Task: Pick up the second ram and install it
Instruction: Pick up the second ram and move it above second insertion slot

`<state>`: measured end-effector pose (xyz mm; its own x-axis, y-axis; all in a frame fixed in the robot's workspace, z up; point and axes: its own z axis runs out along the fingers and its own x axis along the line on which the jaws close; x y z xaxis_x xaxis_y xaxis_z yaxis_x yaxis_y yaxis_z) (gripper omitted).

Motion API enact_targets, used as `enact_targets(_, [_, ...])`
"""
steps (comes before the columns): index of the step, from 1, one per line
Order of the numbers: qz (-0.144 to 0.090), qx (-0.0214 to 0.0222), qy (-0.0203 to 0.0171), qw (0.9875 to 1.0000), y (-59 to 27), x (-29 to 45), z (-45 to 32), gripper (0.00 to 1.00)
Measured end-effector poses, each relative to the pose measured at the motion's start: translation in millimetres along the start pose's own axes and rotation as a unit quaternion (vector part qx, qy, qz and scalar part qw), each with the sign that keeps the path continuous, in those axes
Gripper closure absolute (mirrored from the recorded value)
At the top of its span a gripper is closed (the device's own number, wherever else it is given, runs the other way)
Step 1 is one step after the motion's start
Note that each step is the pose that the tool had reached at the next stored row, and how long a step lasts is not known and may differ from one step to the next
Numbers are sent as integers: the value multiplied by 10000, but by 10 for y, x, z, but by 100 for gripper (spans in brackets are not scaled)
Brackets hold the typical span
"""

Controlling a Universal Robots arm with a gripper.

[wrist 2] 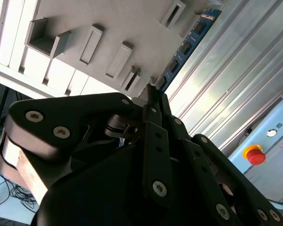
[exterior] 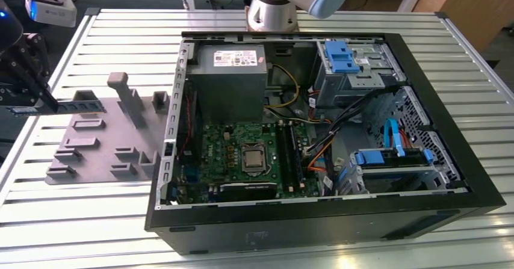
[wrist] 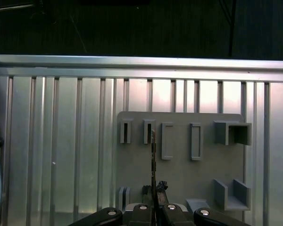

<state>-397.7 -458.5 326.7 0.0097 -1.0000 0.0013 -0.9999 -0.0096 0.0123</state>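
- My gripper (exterior: 44,108) sits at the exterior view's left, well apart from the open black metal computer case (exterior: 321,221).
- My jaws are closed narrow on the middle of the second ram (exterior: 80,106), a slim, dark green-blue memory stick. The rest of it juts out on both sides of my fingertips.
- The second ram lies over the flat grey plastic tray (exterior: 96,142) with upright blocks. I cannot tell whether it touches a block.
- In the second wrist view, the second ram (wrist 2: 188,40) shows its blue face running away from my gripper (wrist 2: 153,94).
- In the first wrist view, it (wrist: 153,155) is edge-on above the tray (wrist: 188,181).
- The tray rests on the ribbed silver metal table (exterior: 105,40), beside the case.
- Inside the case, the long narrow black plastic memory slots (exterior: 293,154) lie on the green motherboard (exterior: 229,148).
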Motion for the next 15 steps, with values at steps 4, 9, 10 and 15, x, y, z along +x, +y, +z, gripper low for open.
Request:
enact_targets(4, [0,0,0,10000,0,0,-30,86])
enact_targets(9, [0,0,0,10000,1,0,-112,86])
enact_targets(10, [0,0,0,10000,2,0,-130,86])
enact_targets(15, [0,0,0,10000,2,0,-197,86])
